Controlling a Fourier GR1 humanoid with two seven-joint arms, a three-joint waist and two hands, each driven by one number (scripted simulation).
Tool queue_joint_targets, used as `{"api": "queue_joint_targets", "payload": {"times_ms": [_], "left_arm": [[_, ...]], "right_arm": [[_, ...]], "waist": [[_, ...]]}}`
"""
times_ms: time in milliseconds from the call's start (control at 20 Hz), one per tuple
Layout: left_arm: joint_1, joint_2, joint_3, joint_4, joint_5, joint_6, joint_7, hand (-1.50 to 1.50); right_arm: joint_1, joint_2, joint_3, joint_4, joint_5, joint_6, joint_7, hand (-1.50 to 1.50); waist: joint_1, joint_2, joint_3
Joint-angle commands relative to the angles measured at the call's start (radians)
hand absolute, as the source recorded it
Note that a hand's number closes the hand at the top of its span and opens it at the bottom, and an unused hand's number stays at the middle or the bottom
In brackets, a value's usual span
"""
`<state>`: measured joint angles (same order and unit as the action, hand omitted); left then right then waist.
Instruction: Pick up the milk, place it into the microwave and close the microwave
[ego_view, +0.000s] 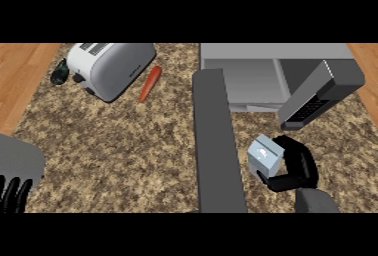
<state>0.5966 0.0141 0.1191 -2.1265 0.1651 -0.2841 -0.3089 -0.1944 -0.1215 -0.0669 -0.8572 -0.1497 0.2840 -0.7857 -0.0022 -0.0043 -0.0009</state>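
Head view, counter contents listed from left to right:

- Left hand (13, 194): at the lower left edge, below its grey forearm (20, 161); black fingers straight and relaxed, holding nothing, resting well apart from everything else.
- Dark green object (59, 71): at the counter's upper left, just beside the toaster's left end; too small to tell further.
- Toaster (112, 66): silver, lying at an angle in the upper left, slots toward the top, black knob on its left side.
- Carrot (150, 84): orange, slim, tilted, just right of the toaster, apart from it.
- Counter (118, 150): speckled brown stone, wood showing at far left and far right.
- Microwave door (215, 145): long grey slab swung open, running from the microwave down to the lower edge, between the left-side items and the milk.
- Microwave (251, 75): grey, at upper centre-right, cavity open and facing the viewer.
- Milk (264, 155): small pale carton, tilted, just right of the open door, below the cavity and outside it.
- Right hand (297, 167): fingers curled round the milk carton from its right side, holding it.
- Grey panel with dark keypad (319, 95): slanted, above the right hand, overlapping the microwave's right part.
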Motion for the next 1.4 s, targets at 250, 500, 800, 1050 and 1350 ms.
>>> {"api": "queue_joint_targets", "payload": {"times_ms": [250,500,800,1050,1350], "left_arm": [[0.022,0.033,0.074,-0.036,0.111,-0.058,0.053,-1.50],[0.000,0.019,0.091,0.027,0.084,-0.072,0.009,-1.50],[0.000,0.023,0.147,0.048,0.113,-0.116,0.000,-1.50],[-0.075,0.039,0.184,0.077,0.126,-0.098,0.034,-1.50],[-0.024,0.028,0.185,0.084,0.089,-0.141,-0.004,-1.50]], "right_arm": [[0.288,0.104,0.156,-0.597,-0.010,-0.113,0.315,1.50],[0.302,0.120,0.257,-0.787,-0.050,-0.278,0.499,1.50],[0.223,0.121,0.285,-0.763,-0.010,-0.371,0.493,1.50],[0.058,0.120,0.311,-0.616,0.003,-0.488,0.446,1.50],[-0.084,0.118,0.258,-0.455,0.081,-0.648,0.482,1.50]], "waist": [[-0.006,-0.002,-0.001],[0.001,0.001,0.000],[0.009,0.003,0.001],[0.011,0.005,0.001],[0.021,0.007,0.001]]}}
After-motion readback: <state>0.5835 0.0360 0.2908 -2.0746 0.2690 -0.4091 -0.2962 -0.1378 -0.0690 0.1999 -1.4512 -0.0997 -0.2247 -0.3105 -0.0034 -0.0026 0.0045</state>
